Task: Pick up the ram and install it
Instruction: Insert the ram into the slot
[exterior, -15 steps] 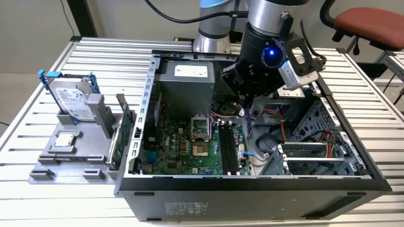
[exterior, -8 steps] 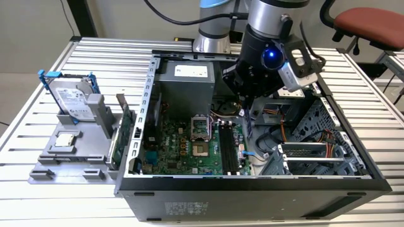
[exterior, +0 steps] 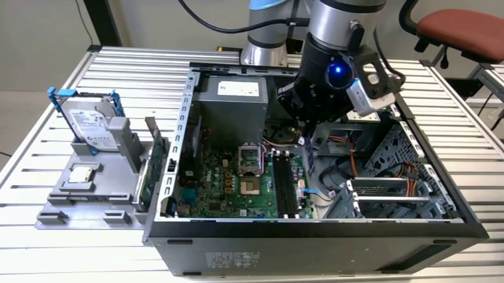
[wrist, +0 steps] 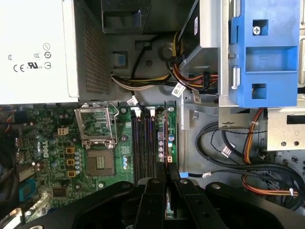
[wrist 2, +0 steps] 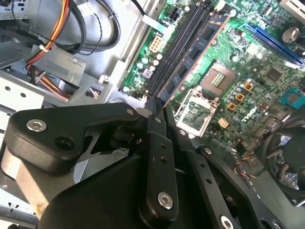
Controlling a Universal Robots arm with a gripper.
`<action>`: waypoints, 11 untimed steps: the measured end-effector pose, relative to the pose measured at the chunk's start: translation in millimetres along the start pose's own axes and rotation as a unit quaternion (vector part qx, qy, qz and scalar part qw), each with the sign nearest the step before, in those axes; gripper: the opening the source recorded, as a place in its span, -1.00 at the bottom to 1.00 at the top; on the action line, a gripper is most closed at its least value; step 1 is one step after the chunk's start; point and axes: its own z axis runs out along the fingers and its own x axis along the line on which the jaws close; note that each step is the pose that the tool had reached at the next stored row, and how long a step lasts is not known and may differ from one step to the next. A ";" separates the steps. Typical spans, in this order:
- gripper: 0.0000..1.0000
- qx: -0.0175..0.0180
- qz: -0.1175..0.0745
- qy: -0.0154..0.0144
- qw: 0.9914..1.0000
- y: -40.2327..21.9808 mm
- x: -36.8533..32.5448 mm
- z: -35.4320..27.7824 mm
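**RAM stick held over the motherboard slots**

Slatted aluminium forms the table (exterior: 47, 247) on which we see an open computer case (exterior: 315, 236) lying on its side, its green motherboard (exterior: 228, 188) facing up. Near the table's edge at the exterior view's left we note a grey fixture (exterior: 87, 197) carrying an upright silver hard drive (exterior: 89, 124) in blue brackets, a flat processor chip (exterior: 81, 174) and, on the side nearest the case, a green circuit card (exterior: 155, 156) standing on edge. Beyond the table's far corner, at the exterior view's right, stands a red-seated chair (exterior: 461, 26).

We find the arm reaching down into the case from the far edge of the table, with its gripper (wrist 2: 157, 112) over the motherboard. In the second wrist view the black fingers (wrist 2: 155, 143) are pressed together on the near end of the ram (wrist 2: 193, 52), a dark stick with black chips and a reddish edge. The stick extends away from the fingers, lying lengthwise just over the row of black memory slots (wrist: 145, 143), next to the empty processor socket (wrist: 100, 162); whether it touches a slot we cannot tell. In the first wrist view we also see the grey power supply (wrist: 38, 47), a blue drive bracket (wrist: 264, 57) and bundled cables (wrist: 238, 157) beside the board.
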 end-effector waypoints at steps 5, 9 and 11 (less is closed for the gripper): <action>-1.00 0.000 0.000 0.000 1.000 0.0 0.0 1.7; -1.00 0.000 0.000 0.000 1.000 0.0 0.1 3.0; -1.00 0.000 0.000 0.000 1.000 0.0 0.1 3.5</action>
